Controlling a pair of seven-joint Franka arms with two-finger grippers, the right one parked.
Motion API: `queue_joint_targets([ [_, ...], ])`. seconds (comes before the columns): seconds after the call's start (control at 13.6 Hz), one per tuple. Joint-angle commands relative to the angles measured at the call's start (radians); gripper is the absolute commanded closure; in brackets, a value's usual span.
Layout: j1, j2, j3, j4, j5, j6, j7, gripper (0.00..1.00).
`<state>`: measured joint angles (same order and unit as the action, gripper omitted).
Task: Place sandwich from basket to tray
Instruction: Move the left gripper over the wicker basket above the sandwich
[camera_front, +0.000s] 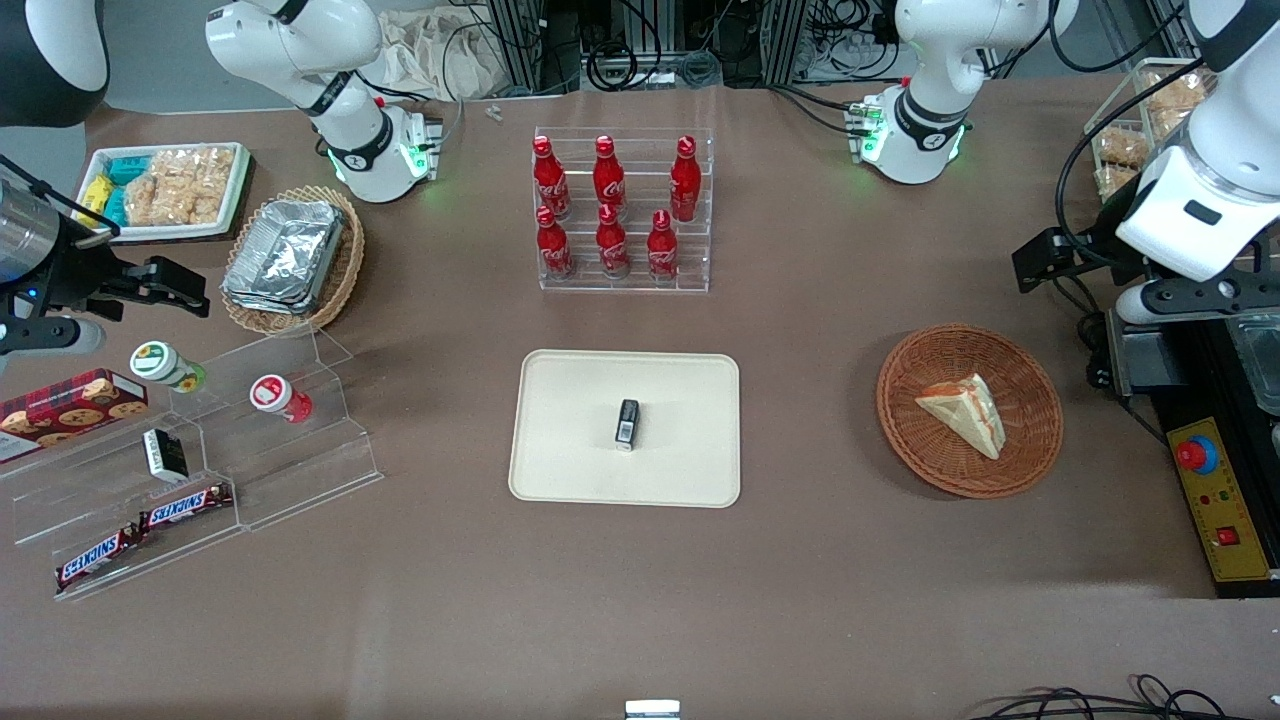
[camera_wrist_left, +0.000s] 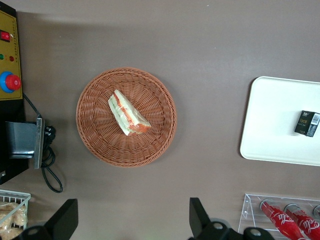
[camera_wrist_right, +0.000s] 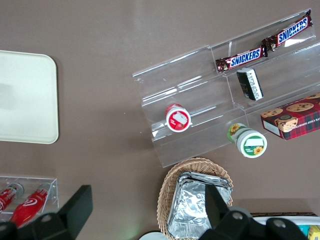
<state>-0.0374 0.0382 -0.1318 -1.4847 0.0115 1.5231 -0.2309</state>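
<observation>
We find the task not yet begun. The sandwich (camera_front: 962, 412) lies in the reddish-brown wicker basket (camera_front: 905, 432), centre right of the front view. The gripper (camera_wrist_left: 131, 220) hangs well above it, fingers wide apart, empty. The cream tray (camera_front: 570, 440) at frame centre holds only a small black packet (camera_front: 627, 423).

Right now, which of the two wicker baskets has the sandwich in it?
The reddish-brown round basket, toward the working arm's end; the sandwich lies in it. The tan basket holds foil containers. The open claw hovers above.
</observation>
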Motion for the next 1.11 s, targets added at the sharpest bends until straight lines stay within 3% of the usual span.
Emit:
queue_joint_targets([
  [0.0,0.002,-0.003,0.003,0.020,-0.002,-0.027,0.013,0.00],
  [0.37,0.031,0.011,0.008,-0.012,-0.002,-0.027,-0.008,0.00],
  [0.52,0.042,0.008,0.015,-0.049,-0.016,-0.015,-0.094,0.00],
  [0.74,0.042,0.003,0.067,-0.110,-0.036,0.009,-0.116,0.00],
  [1.03,0.042,0.002,0.083,-0.241,-0.047,0.142,-0.333,0.00],
])
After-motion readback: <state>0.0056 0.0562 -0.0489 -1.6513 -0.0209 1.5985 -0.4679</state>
